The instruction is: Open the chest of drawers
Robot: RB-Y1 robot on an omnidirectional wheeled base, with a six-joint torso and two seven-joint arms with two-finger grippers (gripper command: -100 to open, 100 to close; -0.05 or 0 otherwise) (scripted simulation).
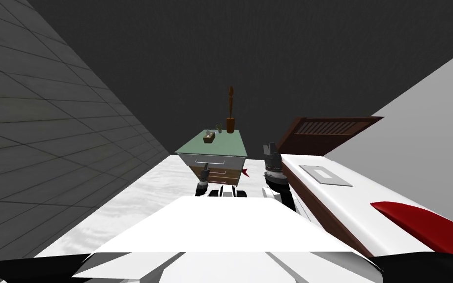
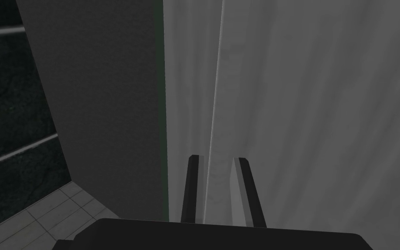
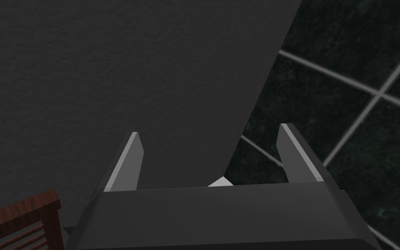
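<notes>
The chest of drawers stands straight ahead, with a pale green top, a grey top drawer front and brown wooden drawers below. A thin light handle bar crosses the grey front. My left gripper reaches up to that front. In the left wrist view its fingers stand apart with a thin pale edge running between them, so the left gripper is open. My right gripper is raised beside the chest, and it is open and holds nothing.
A brown vase, a small box and a tiny plant stand on the chest top. A white bed with a dark wooden headboard runs along my right. A grey tiled wall bounds the left.
</notes>
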